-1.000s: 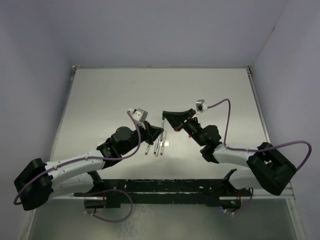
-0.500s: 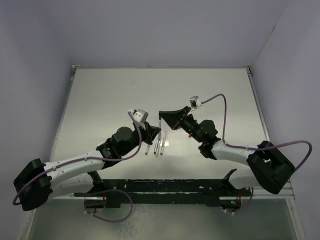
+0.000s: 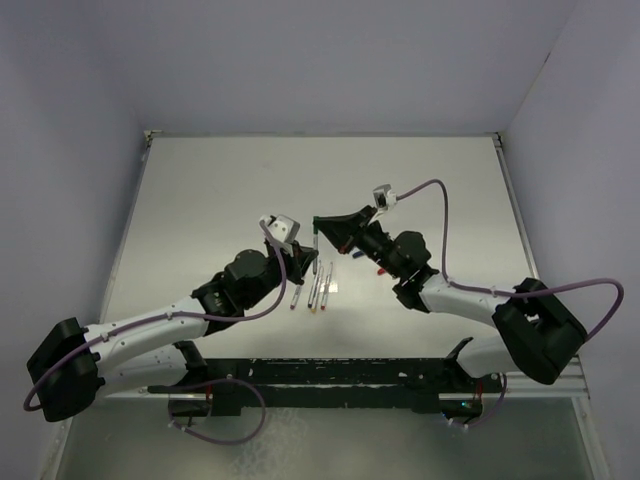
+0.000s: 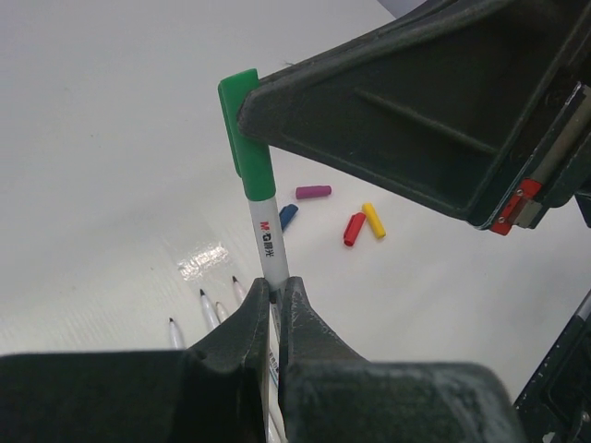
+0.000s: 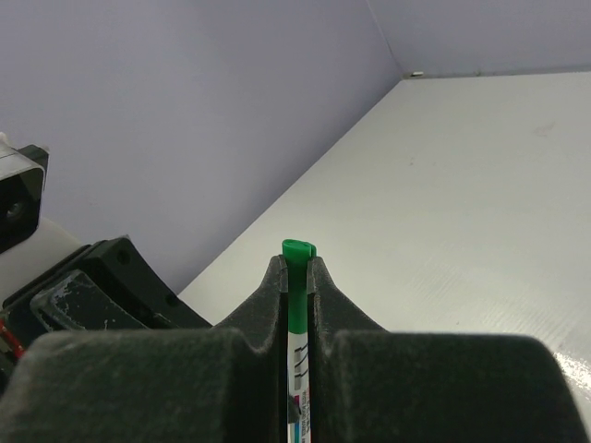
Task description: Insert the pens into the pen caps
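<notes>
A silvery-white pen (image 4: pixel 269 235) with the green cap (image 4: pixel 247 138) on its end is held in the air between both grippers. My left gripper (image 4: pixel 275 286) is shut on the pen's barrel. My right gripper (image 5: pixel 296 272) is shut on the green cap (image 5: pixel 297 277), with the barrel (image 5: pixel 297 369) running down from its fingertips. In the top view the left gripper (image 3: pixel 310 263) and right gripper (image 3: pixel 318 223) meet above the table's middle. Several uncapped pens (image 4: pixel 205 306) lie on the table below. Purple (image 4: pixel 313 192), blue (image 4: pixel 288 217), red (image 4: pixel 354 228) and yellow (image 4: pixel 373 220) caps lie loose.
The loose pens (image 3: pixel 316 292) lie side by side just in front of the grippers, the loose caps (image 3: pixel 356 255) under the right arm. White table (image 3: pixel 220 190) with walls on three sides.
The right gripper has moved left and a little away from the bases with the capped pen. The left gripper has followed slightly, and both stay shut.
</notes>
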